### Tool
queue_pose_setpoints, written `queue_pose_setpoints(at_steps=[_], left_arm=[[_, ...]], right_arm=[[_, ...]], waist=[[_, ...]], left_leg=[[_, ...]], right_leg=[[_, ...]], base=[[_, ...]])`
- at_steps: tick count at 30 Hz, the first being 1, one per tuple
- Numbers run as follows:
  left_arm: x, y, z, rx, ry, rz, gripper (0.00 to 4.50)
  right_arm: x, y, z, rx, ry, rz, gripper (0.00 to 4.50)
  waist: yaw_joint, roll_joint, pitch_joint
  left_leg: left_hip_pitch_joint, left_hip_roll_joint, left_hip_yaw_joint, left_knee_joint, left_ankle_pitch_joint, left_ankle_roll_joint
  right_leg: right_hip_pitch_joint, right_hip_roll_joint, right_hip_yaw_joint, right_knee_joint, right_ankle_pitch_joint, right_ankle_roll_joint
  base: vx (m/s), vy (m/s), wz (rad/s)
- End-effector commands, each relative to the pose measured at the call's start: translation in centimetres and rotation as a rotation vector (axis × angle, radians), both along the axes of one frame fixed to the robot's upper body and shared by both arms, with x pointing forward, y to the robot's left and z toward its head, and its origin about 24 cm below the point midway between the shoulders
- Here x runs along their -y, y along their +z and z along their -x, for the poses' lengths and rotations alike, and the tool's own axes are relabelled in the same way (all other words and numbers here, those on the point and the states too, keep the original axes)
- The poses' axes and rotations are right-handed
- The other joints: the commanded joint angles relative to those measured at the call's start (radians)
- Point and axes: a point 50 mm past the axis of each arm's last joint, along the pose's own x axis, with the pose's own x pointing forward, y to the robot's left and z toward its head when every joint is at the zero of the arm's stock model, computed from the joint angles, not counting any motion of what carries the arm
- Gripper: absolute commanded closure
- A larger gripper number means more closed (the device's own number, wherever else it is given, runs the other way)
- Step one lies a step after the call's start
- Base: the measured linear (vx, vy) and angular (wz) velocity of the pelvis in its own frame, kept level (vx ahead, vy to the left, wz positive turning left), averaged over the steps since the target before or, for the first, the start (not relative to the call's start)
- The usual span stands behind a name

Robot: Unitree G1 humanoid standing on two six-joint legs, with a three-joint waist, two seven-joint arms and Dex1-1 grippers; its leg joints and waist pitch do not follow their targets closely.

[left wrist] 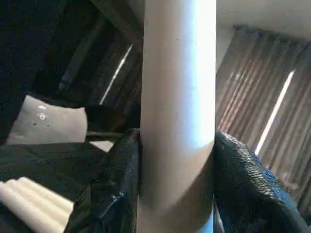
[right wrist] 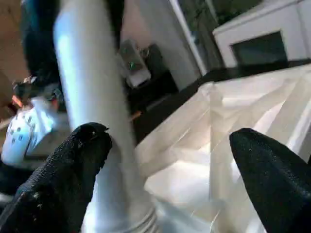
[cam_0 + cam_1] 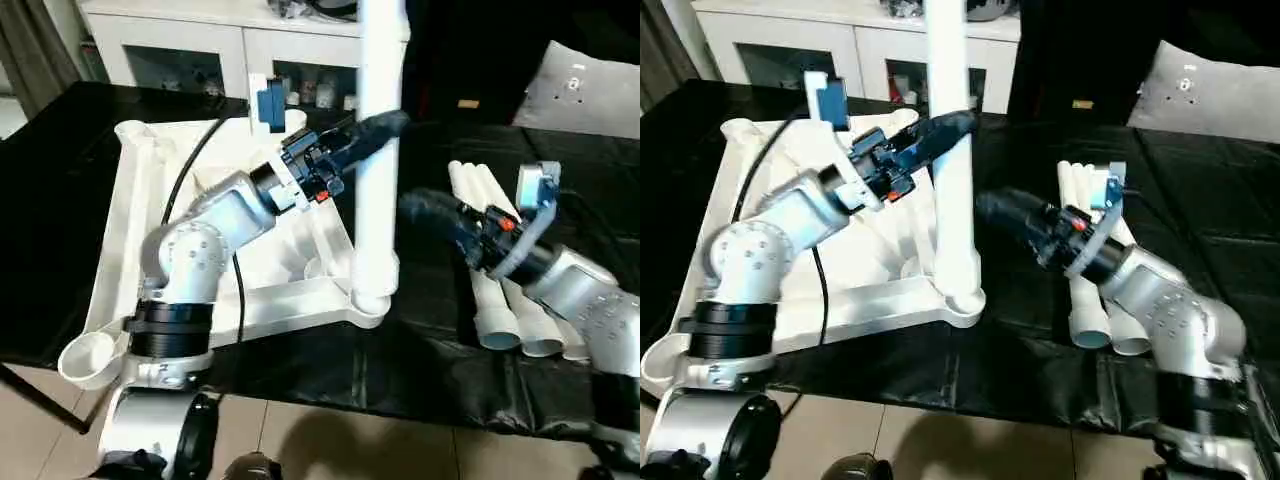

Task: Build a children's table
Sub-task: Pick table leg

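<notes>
Leg (image 3: 378,150) upright in tabletop (image 3: 135,215) corner socket, left pincer (image 3: 385,128) pinching it; right pincer (image 3: 425,210) spread beside; spare legs (image 3: 500,300) behind.

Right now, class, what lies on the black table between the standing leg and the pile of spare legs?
In the left eye view, only bare black table cover lies between the standing leg and the spare legs; the right gripper hangs above it.

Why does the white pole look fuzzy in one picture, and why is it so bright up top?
In the right wrist view the upright leg sits very close to the camera, so it blurs, while the claw's black fingers look fairly sharp. In the left eye view, light washes the leg's top almost pure white.
</notes>
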Motion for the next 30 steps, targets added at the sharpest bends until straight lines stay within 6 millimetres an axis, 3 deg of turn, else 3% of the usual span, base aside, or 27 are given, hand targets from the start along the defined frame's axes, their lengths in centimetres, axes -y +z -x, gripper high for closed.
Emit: queue_pose_setpoints(at_steps=[1, 8, 15, 25, 30], left_arm=[[0.4, 0.2, 0.2, 0.031, 0.013, -0.055, 2.68], [0.7, 0.2, 0.1, 0.054, 0.046, -0.102, 2.68], [1.7, -0.4, 0.4, 0.121, 0.077, -0.203, 2.68], [2.4, -0.5, 0.7, 0.153, 0.064, -0.226, 2.68], [2.9, -0.5, 0.9, 0.157, 0.053, -0.217, 2.68]], right_arm=[[-0.4, 0.6, 0.5, 0.029, 0.048, 0.019, 0.09], [-1.2, 0.5, 0.9, 0.054, 0.077, 0.104, 0.09], [-2.9, -0.4, -0.2, 0.075, 0.024, 0.237, 0.09], [-3.9, -0.8, 0.0, 0.073, 0.07, 0.245, 0.09], [-4.5, -1.1, -0.3, 0.065, 0.066, 0.226, 0.48]], waist=[[0.0, -0.004, -0.07], [-0.002, -0.004, -0.071], [-0.006, -0.002, -0.07], [-0.006, -0.004, -0.067], [-0.007, -0.005, -0.067]], left_leg=[[0.031, 0.075, -0.027, -0.068, -0.135, 0.012], [0.031, 0.075, -0.028, -0.068, -0.129, 0.002], [0.032, 0.076, -0.028, -0.07, -0.147, -0.016], [0.032, 0.076, -0.028, -0.071, -0.152, -0.004], [0.031, 0.076, -0.028, -0.071, -0.148, -0.004]], right_leg=[[0.04, -0.095, 0.043, -0.077, -0.086, -0.209], [0.039, -0.095, 0.043, -0.077, -0.078, -0.202], [0.035, -0.096, 0.044, -0.077, -0.098, -0.198], [0.037, -0.096, 0.045, -0.077, -0.093, -0.202], [0.036, -0.095, 0.045, -0.076, -0.08, -0.207]], base=[[0.0, 0.0, 0.0], [0.0, 0.0, 0.0], [0.0, 0.0, 0.0], [0.0, 0.0, 0.0], [0.0, 0.0, 0.0]])
